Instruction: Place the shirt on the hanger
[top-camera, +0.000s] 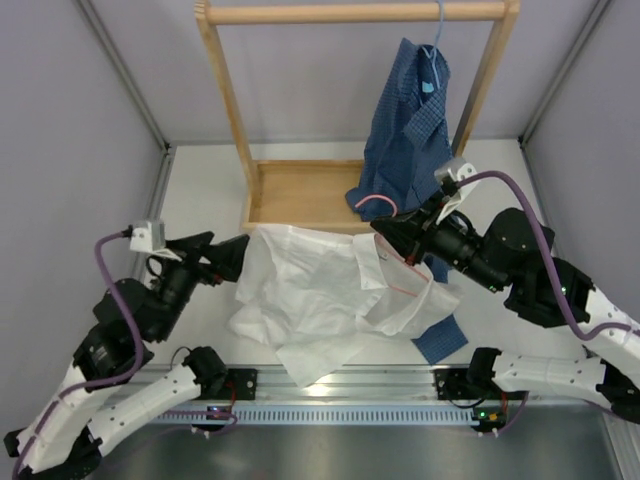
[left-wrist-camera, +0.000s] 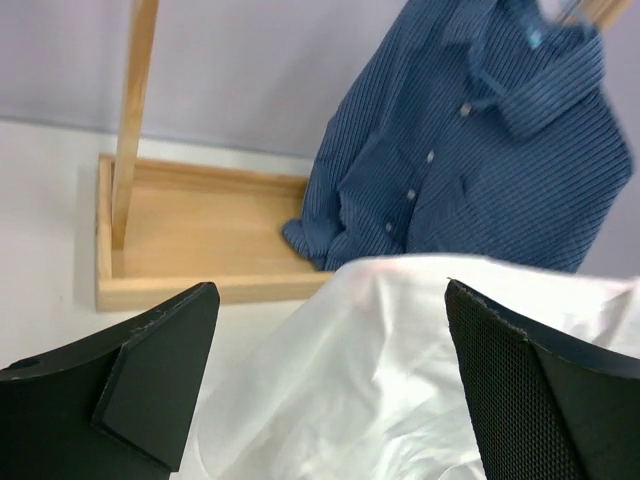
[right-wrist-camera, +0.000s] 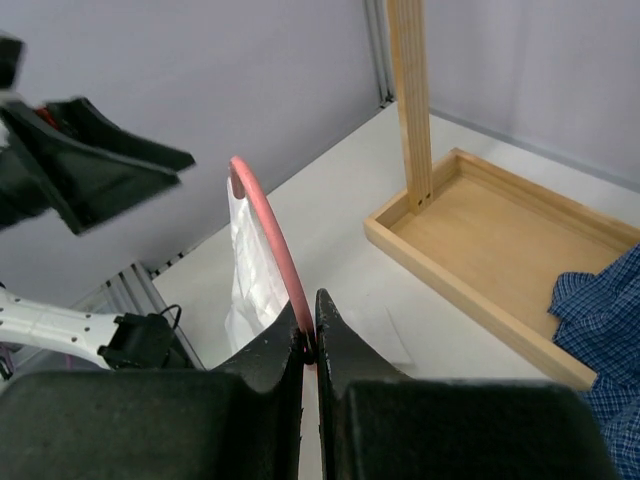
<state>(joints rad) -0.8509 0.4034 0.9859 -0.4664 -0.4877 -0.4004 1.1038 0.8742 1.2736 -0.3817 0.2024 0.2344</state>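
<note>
Clamped hard on the hanger (right-wrist-camera: 270, 225) with the right pincer (right-wrist-camera: 308, 318): pink wire nipped between the shut tips, arching up and away from them. Just beyond and left of those tips, white shirt (right-wrist-camera: 250, 270) bunched against the wire. Over to the left pincer (left-wrist-camera: 330, 300): spread wide, gripping nothing, shirt cloth heaped right ahead between the two fingers (left-wrist-camera: 160, 360). Hanging in the air between both pincers, collar end toward the right one. Past the left pincer's tips, blue shirt (left-wrist-camera: 470, 150) hanging over the wooden tray (left-wrist-camera: 200, 230).
</note>
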